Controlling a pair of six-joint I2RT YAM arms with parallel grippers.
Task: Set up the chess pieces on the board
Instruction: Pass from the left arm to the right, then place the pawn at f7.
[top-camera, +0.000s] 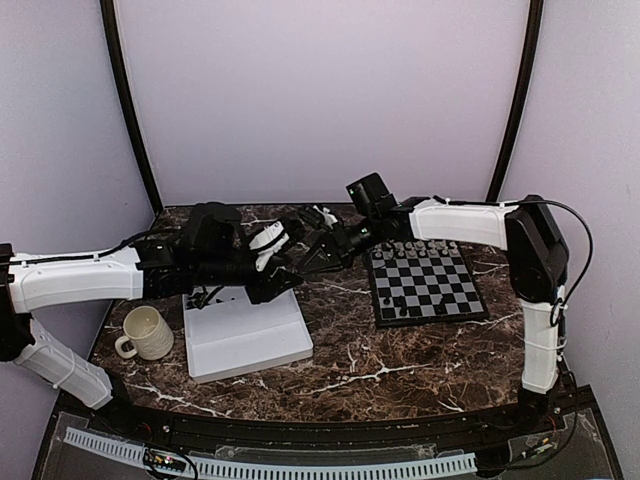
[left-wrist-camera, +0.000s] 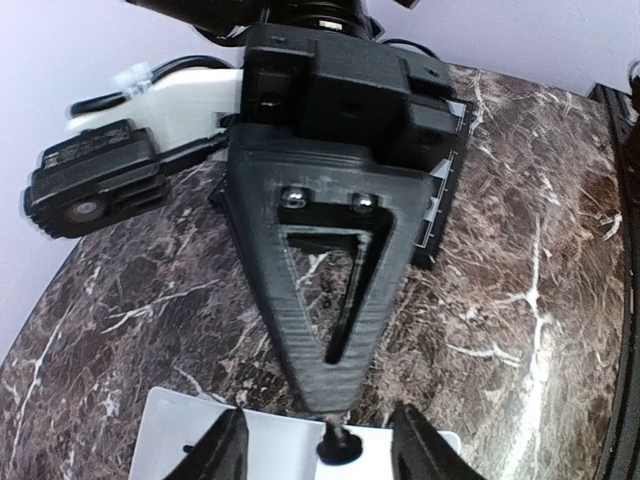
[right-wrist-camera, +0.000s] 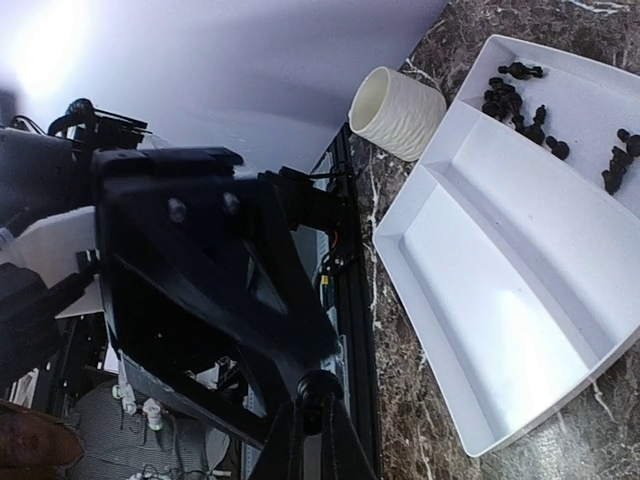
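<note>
Between the white tray and the board (top-camera: 425, 282), my two grippers meet tip to tip. My right gripper (right-wrist-camera: 315, 418) is shut on a tiny black chess piece (right-wrist-camera: 321, 386), pinched at its top. In the left wrist view the same piece (left-wrist-camera: 340, 449) hangs from the right gripper's tip (left-wrist-camera: 332, 392), base down, between my left fingers (left-wrist-camera: 226, 450). My left gripper (left-wrist-camera: 318, 432) is open, its jaws clear of the piece on both sides. Several black chess pieces (right-wrist-camera: 512, 101) lie in the tray's far compartment. Pale pieces (top-camera: 420, 248) line the board's far row.
The white three-compartment tray (top-camera: 250, 340) lies left of centre on the marble table, and its near compartment (right-wrist-camera: 500, 260) holds nothing. A white ribbed mug (top-camera: 147, 332) stands left of the tray. A few dark pieces (top-camera: 400, 306) sit near the board's front left.
</note>
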